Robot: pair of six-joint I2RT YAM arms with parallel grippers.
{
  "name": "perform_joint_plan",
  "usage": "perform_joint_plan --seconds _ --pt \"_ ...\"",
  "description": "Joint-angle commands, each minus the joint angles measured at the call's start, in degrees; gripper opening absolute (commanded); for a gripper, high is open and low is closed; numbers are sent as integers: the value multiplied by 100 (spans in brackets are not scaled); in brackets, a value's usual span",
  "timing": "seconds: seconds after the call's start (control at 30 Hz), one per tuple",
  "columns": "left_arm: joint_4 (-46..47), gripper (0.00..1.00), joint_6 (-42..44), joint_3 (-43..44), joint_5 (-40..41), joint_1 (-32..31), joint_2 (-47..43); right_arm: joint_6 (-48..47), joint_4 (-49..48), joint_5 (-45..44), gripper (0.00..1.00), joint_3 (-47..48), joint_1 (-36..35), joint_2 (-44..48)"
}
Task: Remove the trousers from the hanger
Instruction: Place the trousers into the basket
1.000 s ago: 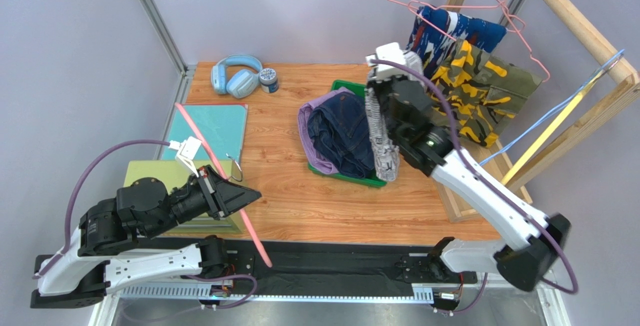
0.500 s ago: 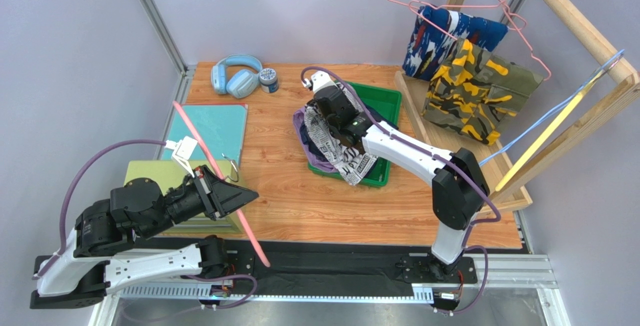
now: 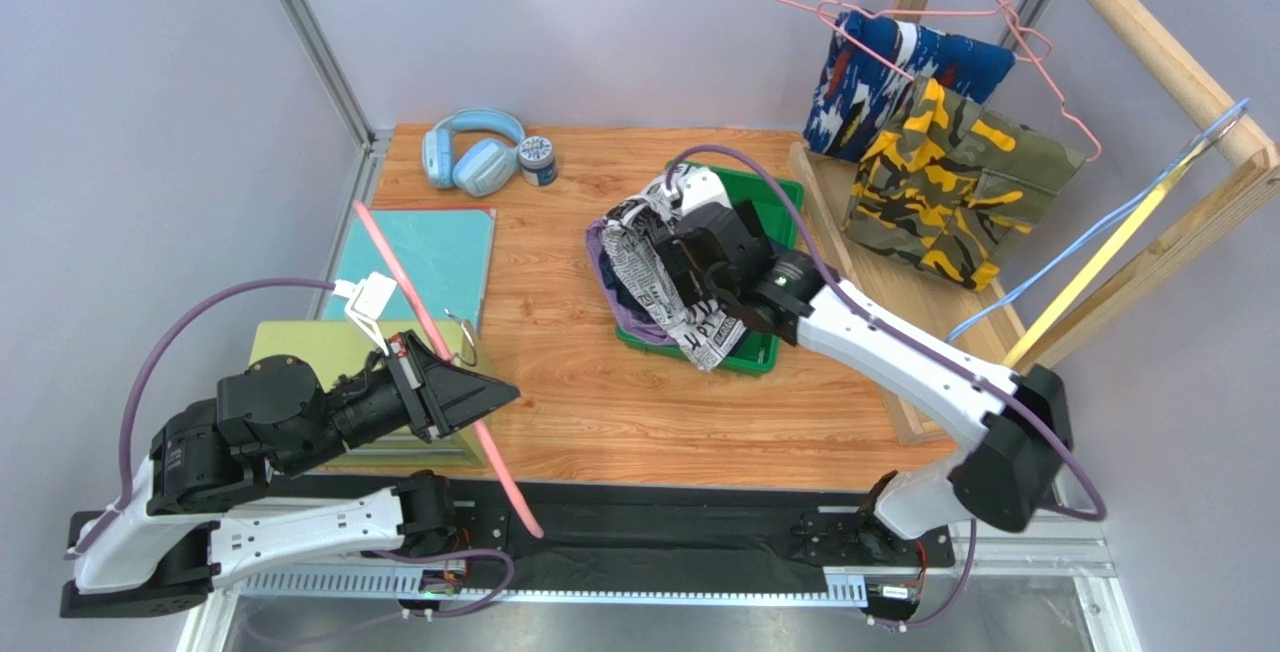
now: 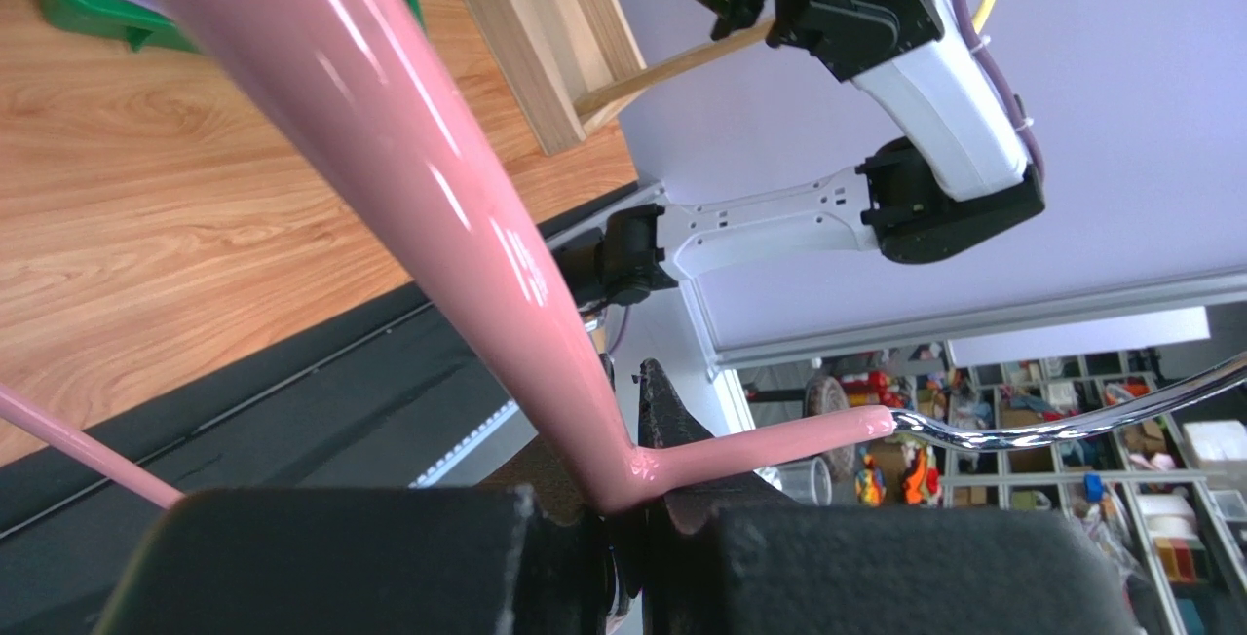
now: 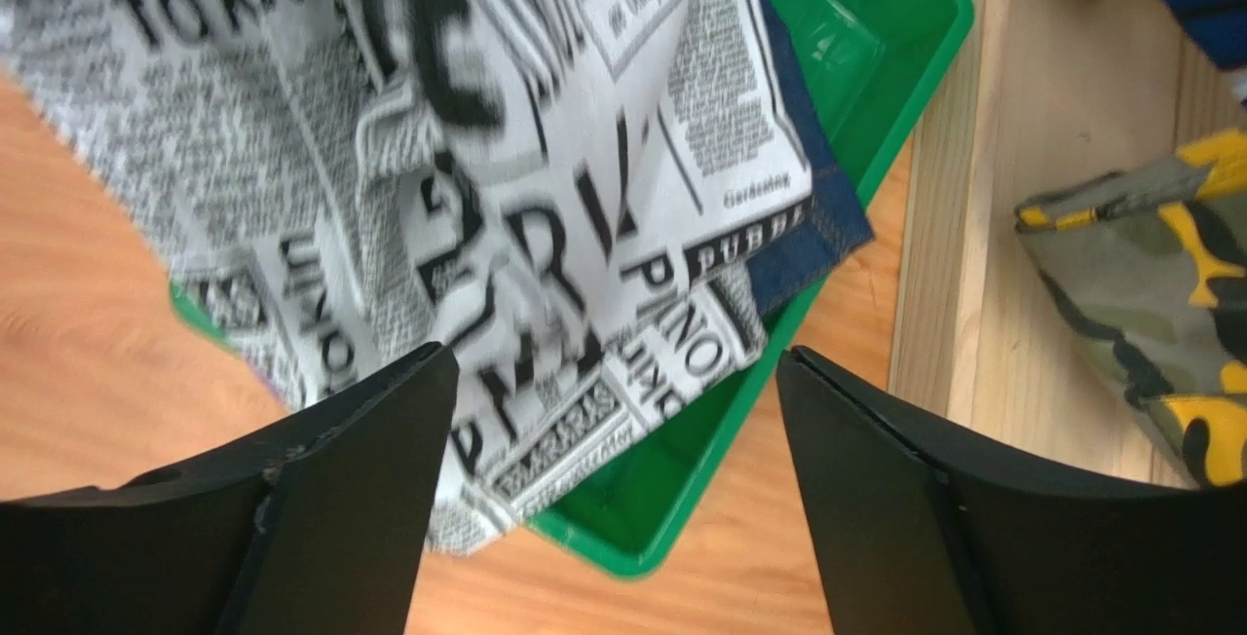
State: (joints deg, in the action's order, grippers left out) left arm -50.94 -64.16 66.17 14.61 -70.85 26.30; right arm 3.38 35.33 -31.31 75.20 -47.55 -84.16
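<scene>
Upper left of centre, blue headphones (image 3: 470, 151) lie on the wooden table (image 3: 631, 397), a small round tin (image 3: 538, 160) just beside them. Below them sit a teal sheet (image 3: 436, 255) and an olive pad (image 3: 301, 345). At centre is a green tray (image 3: 769, 202) — at the right, a wooden frame (image 3: 1187, 67).

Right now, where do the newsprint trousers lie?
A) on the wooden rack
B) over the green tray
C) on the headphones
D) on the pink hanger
B: the newsprint trousers lie draped over the green tray, under the open right gripper.
</scene>
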Motion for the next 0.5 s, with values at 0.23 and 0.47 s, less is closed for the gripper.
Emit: perform_joint_plan --seconds 0.23,0.47 --pt "752 0 202 212 -520 10 331 1121 1494 854 89 -453 -781 1639" --pt "980 0 158 142 -617 10 445 1427 1470 2705 86 -330 -1134 2482"
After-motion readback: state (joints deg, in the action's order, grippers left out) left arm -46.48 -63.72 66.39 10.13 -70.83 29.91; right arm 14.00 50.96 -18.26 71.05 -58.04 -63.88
